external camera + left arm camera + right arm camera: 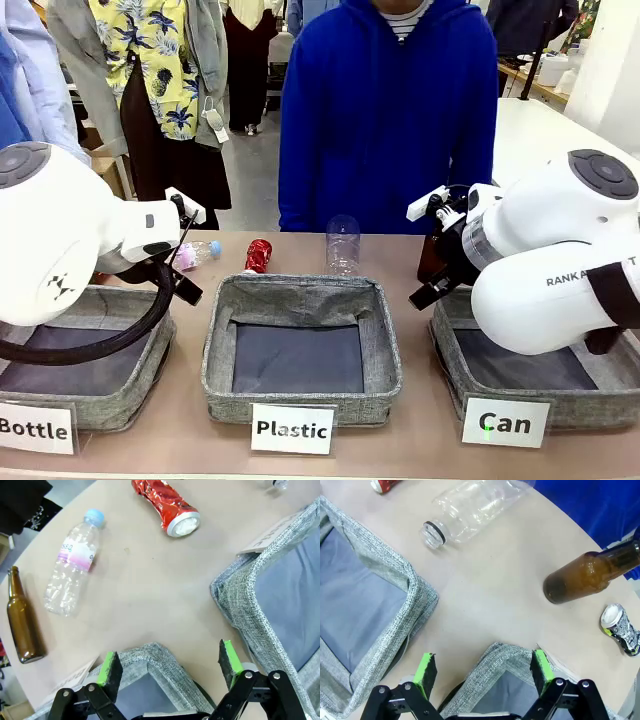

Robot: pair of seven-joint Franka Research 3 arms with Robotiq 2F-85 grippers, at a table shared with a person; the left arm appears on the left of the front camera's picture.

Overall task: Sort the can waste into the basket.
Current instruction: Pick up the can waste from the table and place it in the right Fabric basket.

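Can basket (452,372), bare dark lining showing, on the tabletop's (190,430) near right.
Red can (258,255) lies far, left of centre; silver can (621,628) beside a brown bottle (585,575); left gripper (167,669) and right gripper (482,669) both spread.

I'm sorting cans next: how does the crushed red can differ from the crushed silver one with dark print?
Colour: the shiny red crushed can is red all over; the silver crushed can carries dark print. Place: the red can is near the clear plastic bottle with a pink label; the silver can is beside a brown glass bottle. Both are crumpled and sit on the table.
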